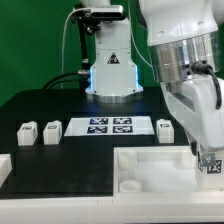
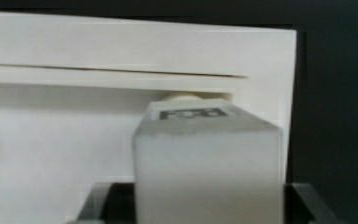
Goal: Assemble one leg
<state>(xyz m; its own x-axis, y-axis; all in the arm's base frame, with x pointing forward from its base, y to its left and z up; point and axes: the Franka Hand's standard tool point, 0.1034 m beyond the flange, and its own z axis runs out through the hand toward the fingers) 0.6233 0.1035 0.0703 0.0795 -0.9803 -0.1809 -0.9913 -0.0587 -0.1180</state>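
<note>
The small blocky white plastic leg [image 2: 201, 150] with its black-and-white tag mark sits pinched between the fingers of the gripper [image 1: 205, 160], its far end pushed up against the large white tray-like panel [image 1: 150, 170], right at that panel's corner on the exterior view's right. From the wrist view the leg's tip meets the panel's pale wall; whether it sits in a socket is hidden. Three more tagged white posts stand off the panel: two [image 1: 27, 132] [image 1: 52, 129] well away toward the exterior view's left, one [image 1: 165, 127] just behind the panel's far edge. The flat white marker board [image 1: 108, 126] lies between them, beyond the panel. The risk, I'd say: if the leg is tilted or off-centre at the socket, pressing or twisting could jam it, slip it in the jaws, or shove the panel along the black table [image 1: 60, 105]
</note>
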